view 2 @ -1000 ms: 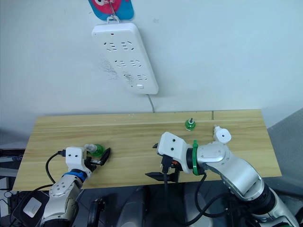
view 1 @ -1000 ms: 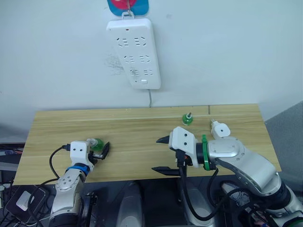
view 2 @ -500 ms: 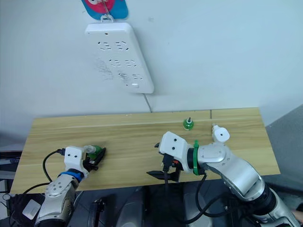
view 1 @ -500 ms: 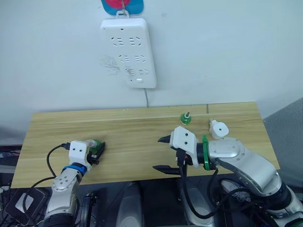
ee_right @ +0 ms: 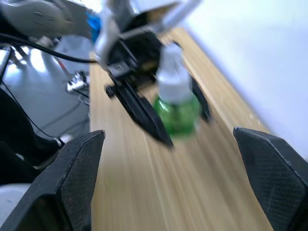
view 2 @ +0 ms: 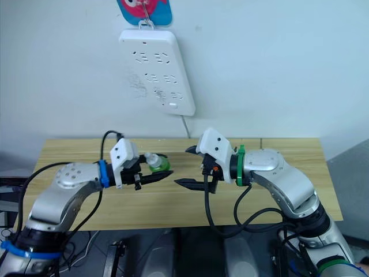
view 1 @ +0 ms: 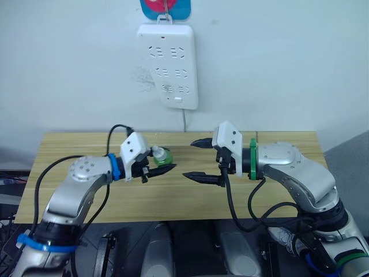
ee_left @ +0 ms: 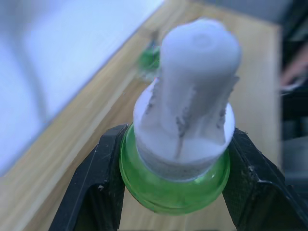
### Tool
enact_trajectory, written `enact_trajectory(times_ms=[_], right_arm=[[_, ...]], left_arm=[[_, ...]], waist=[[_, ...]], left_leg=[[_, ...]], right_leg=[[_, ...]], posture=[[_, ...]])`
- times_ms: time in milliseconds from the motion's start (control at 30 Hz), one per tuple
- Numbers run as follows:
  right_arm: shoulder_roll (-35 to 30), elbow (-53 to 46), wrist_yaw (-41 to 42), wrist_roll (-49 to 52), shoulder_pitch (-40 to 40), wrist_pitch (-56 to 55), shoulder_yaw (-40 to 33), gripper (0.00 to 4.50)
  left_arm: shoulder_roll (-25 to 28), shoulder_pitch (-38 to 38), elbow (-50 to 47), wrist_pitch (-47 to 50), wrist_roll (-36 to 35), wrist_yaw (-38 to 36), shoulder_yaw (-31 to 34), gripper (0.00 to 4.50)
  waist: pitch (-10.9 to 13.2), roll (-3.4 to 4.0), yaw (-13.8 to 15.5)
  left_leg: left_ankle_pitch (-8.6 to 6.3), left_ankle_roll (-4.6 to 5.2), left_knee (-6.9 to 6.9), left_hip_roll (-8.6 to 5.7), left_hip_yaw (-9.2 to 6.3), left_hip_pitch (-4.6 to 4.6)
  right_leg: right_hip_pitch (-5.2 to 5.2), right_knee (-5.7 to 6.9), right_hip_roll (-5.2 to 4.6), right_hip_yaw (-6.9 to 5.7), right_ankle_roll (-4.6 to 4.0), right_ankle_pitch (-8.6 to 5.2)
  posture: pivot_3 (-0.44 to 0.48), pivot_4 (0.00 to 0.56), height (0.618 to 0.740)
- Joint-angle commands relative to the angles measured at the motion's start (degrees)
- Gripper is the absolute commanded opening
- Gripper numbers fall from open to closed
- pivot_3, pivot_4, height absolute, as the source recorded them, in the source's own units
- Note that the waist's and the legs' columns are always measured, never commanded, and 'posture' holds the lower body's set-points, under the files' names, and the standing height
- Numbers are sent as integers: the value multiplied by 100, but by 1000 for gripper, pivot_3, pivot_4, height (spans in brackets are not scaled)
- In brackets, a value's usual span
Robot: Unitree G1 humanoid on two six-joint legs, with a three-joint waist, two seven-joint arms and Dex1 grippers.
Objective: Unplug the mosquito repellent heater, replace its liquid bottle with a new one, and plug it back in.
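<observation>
Above table (view 1: pixel 69 144): L gripper (view 1: pixel 158 167) has lifted the green bottle (view 1: pixel 161 156), clamped; R gripper (view 1: pixel 199 158) empty, wide open, facing — handover likely.

We cannot see the bottom of the green bottle (ee_left: pixel 175 185) in the left wrist view, because the bottle itself hides it. The two black fingers (ee_left: pixel 89 192) holding it are cut off by the picture's edge. Behind the bottle, a small green thing (ee_left: pixel 150 57) on the bench (ee_left: pixel 72 144) is too blurry for us to tell what it is.

In the right wrist view the bottle (ee_right: pixel 177 103) and the left tool (ee_right: pixel 159 113) look smeared. The colourful thing (view 1: pixel 165 7) above the power strip (view 1: pixel 167 63) is cut off at the top of the head views.
</observation>
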Motion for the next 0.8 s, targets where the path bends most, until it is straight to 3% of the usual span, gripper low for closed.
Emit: enact_trajectory(times_ms=[33, 433, 567, 800], right_arm=[[163, 14, -60, 154, -124, 37, -95, 4500], [621, 427, -373, 76, -407, 5, 12, 4500], [657, 440, -373, 21, -416, -110, 60, 3533], [628, 433, -339, -111, -377, -154, 264, 1024]], left_arm=[[132, -368, -131, 101, -84, -497, -204, 2256], [115, -904, 201, -178, 177, -1139, -481, 2256], [86, -910, 261, -217, 189, -1214, -461, 2256], [9, -936, 262, -282, 197, -1221, -444, 2256]], waist=[[-53, -2, -45], [-256, -2, -91], [-279, -1, -93], [-332, -4, -104]], left_leg=[[0, 0, 0, -1, -2, -3], [4, -1, 18, -3, -5, -1], [4, 0, 46, -5, -8, -2], [4, 2, 86, -6, -10, 1]], right_leg=[[-1, -2, 0, -2, 0, 0], [-2, 25, 0, -3, -2, 1], [-2, 52, 1, -3, -2, 1], [2, 87, 4, 0, -8, 5]], posture=[[-112, 178, 725], [-126, 151, 725], [-125, 150, 725], [-124, 145, 725]])
